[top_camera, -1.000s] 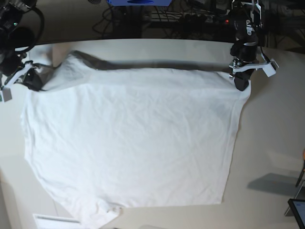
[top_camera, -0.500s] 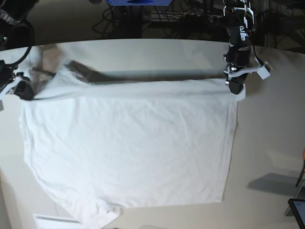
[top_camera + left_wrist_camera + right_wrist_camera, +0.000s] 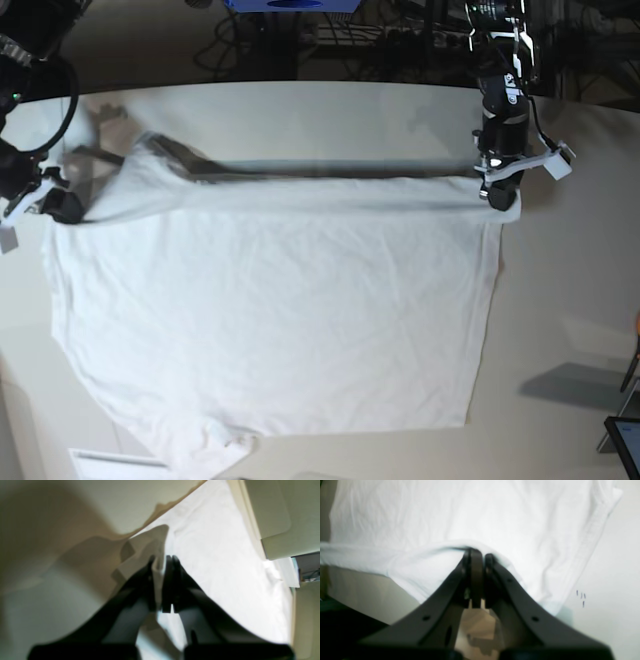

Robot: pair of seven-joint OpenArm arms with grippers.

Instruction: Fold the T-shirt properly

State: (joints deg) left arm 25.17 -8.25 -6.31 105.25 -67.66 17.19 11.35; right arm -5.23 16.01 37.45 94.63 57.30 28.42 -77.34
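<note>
Both tools have carried the far hem of the T-shirt (image 3: 270, 310) forward and a little down; left tool (image 3: 500, 195) and right tool (image 3: 55, 205) pinch it, probably stretching before folding across the tabletop (image 3: 570, 260).

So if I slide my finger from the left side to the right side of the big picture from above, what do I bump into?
Right tool pinching the shirt's edge → the T-shirt spread wide on the table → left tool pinching the other corner → bare table.
</note>
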